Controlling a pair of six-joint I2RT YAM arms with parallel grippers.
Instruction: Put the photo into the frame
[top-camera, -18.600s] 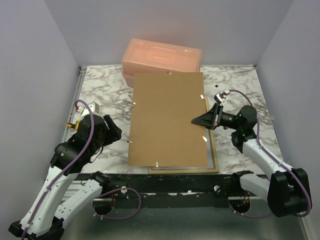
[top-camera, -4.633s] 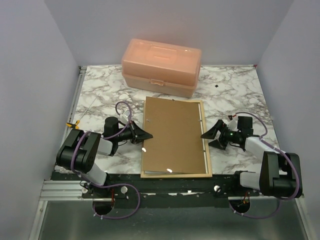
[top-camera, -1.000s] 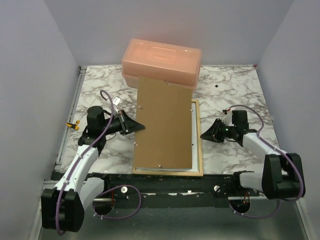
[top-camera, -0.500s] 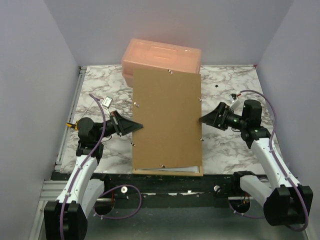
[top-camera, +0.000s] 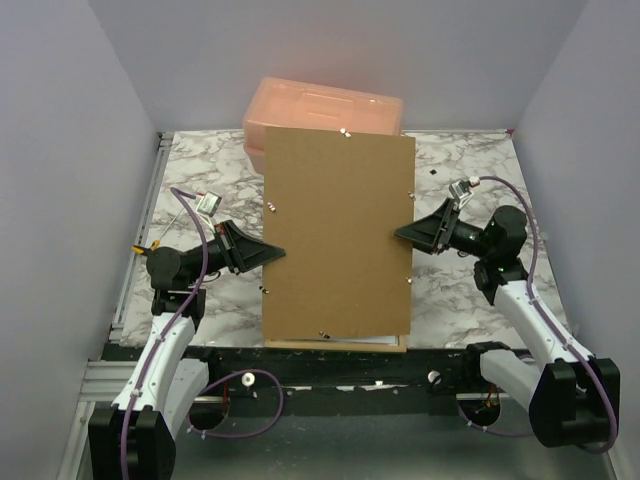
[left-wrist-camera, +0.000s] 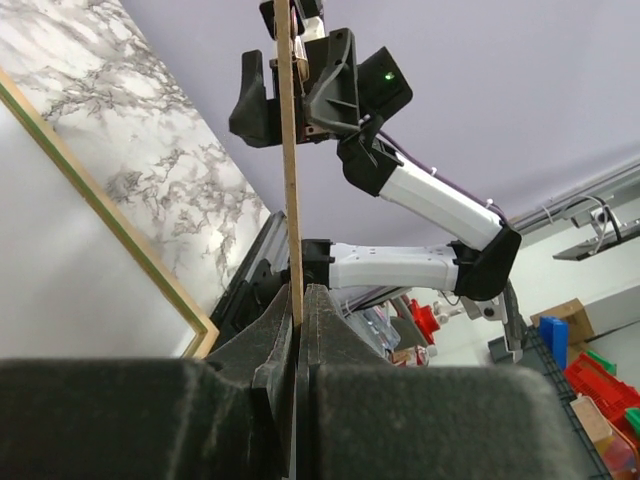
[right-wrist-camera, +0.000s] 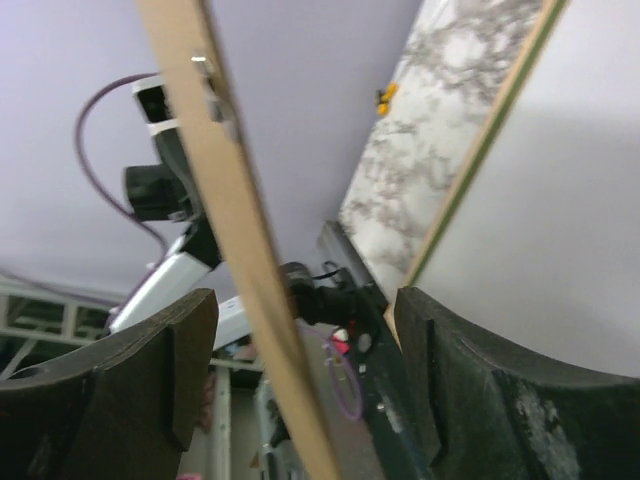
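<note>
I'm looking down at a white-and-grey marbled table boxed in by plain lilac walls. My left gripper is clenching the left edge of a large plain brown backing board. In the left wrist view its fingers are pressing tight on the thin edge.

My right gripper is sitting at the board's opposite edge with its jaws spread wide. The right wrist view is showing that edge passing between the two fingers with open space beside it, so this claw is released and not gripping.

The board is hanging in the air between the two arms, above the table. In the overhead view its far edge is covering part of a peach plastic box at the back.

Beneath the board, the thin rectangular frame is lying flat on the marble near the arm bases, with pale wood showing. A pale sheet is lying inside the frame. I'm seeing no picture on it, so I cannot tell whether it is the photo.
</note>
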